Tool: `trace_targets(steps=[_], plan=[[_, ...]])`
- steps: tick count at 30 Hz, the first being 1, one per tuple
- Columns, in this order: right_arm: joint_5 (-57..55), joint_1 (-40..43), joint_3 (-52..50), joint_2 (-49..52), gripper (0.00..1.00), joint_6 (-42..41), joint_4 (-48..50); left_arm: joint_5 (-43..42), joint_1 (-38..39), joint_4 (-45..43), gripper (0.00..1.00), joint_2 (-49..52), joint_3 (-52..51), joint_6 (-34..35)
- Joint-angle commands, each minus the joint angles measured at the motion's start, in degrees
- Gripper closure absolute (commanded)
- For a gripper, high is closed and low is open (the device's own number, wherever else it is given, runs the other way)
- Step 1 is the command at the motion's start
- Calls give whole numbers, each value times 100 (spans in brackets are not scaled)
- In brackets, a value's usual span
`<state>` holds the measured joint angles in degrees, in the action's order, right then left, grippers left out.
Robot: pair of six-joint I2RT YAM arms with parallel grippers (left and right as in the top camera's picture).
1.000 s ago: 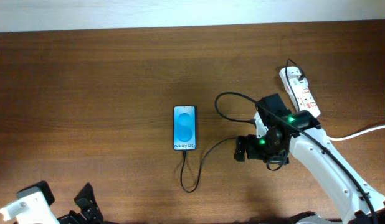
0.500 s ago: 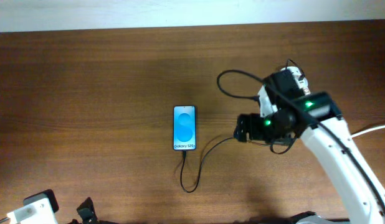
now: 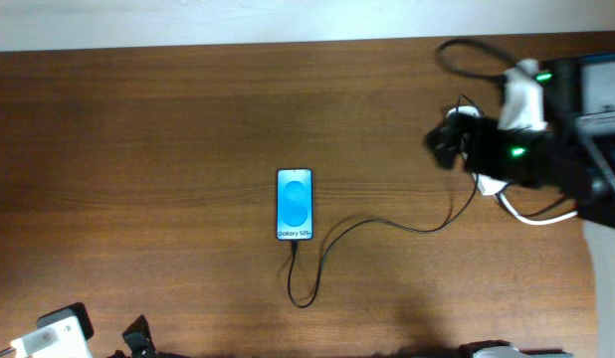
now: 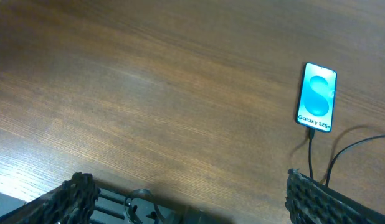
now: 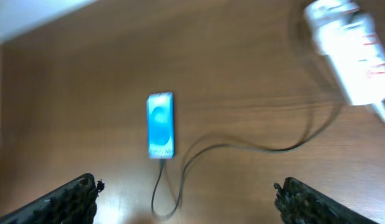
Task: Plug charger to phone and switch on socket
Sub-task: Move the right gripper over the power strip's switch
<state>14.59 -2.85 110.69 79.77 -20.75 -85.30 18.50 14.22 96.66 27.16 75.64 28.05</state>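
Note:
The phone [image 3: 295, 204] lies flat at the table's middle, blue screen up; it also shows in the left wrist view [image 4: 317, 98] and the right wrist view [image 5: 160, 126]. The thin black charger cable [image 3: 387, 225] meets the phone's bottom edge, loops below it and runs right toward the socket [image 3: 487, 185], which is mostly hidden under my right arm. In the right wrist view the socket [image 5: 351, 43] is blurred at the top right and the cable [image 5: 242, 148] runs below it. My right gripper [image 3: 444, 144] is open and empty [image 5: 195, 202], raised beside the socket. My left gripper [image 4: 195, 199] is open and empty at the table's near left edge [image 3: 138, 336].
A thick white cord [image 3: 536, 218] leaves the socket to the right. A black cable loop [image 3: 467, 48] rises at the top right by the right arm. A pale wall strip [image 3: 188, 20] borders the table's far edge.
My right arm has swung up and to the right, from beside the cable near the table's middle to over the socket. The cable's loop moved with it. The phone has not moved.

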Motion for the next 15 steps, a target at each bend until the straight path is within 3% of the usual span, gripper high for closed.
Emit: trace_targets(steps=[1,5,15], plan=[[-22,782,118,-9,26,39,-42,79,-13,2,1,-2,15,-33],[0,1495,118,181,51,37,-20,79,-13,4,0,-2,17,-33],[566,2140,125,1757,84,37,197,79,-13,4,1,-2,17,-33]])
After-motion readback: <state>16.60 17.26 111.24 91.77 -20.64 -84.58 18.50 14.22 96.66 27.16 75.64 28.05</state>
